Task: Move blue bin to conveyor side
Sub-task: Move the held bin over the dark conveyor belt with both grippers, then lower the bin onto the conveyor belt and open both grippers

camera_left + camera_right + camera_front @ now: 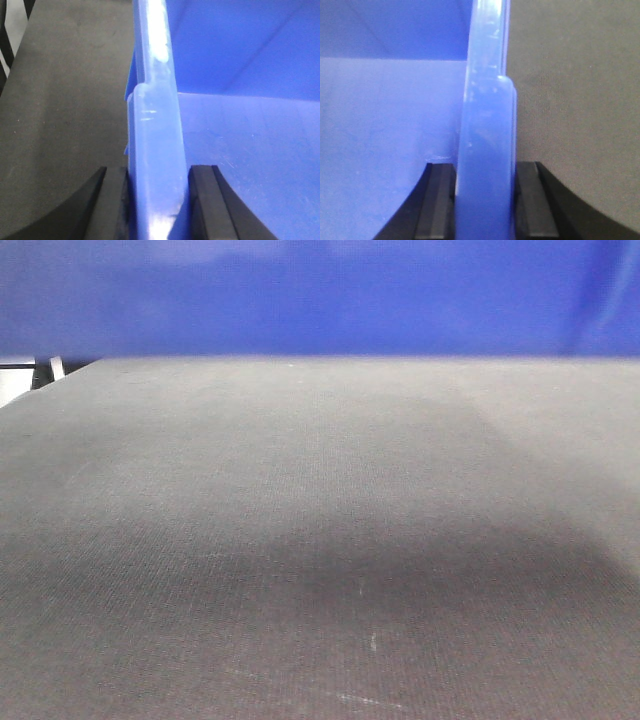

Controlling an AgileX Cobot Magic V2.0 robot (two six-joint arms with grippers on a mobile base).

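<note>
The blue bin (250,150) fills the right of the left wrist view. Its thick glossy rim (155,120) runs up the middle, and my left gripper (157,200) is shut on that rim, one black pad on each side. In the right wrist view the bin's inside (385,125) lies to the left, and my right gripper (485,200) is shut on the opposite rim (487,115). The dark woven conveyor (320,540) lies outside the bin in both wrist views and fills the front view. The grippers don't show in the front view.
The bin's blue side runs across the top of the front view. A darker shadow (400,580) lies across the belt's middle. Beyond the belt's left edge sit pale and black-striped parts (12,35).
</note>
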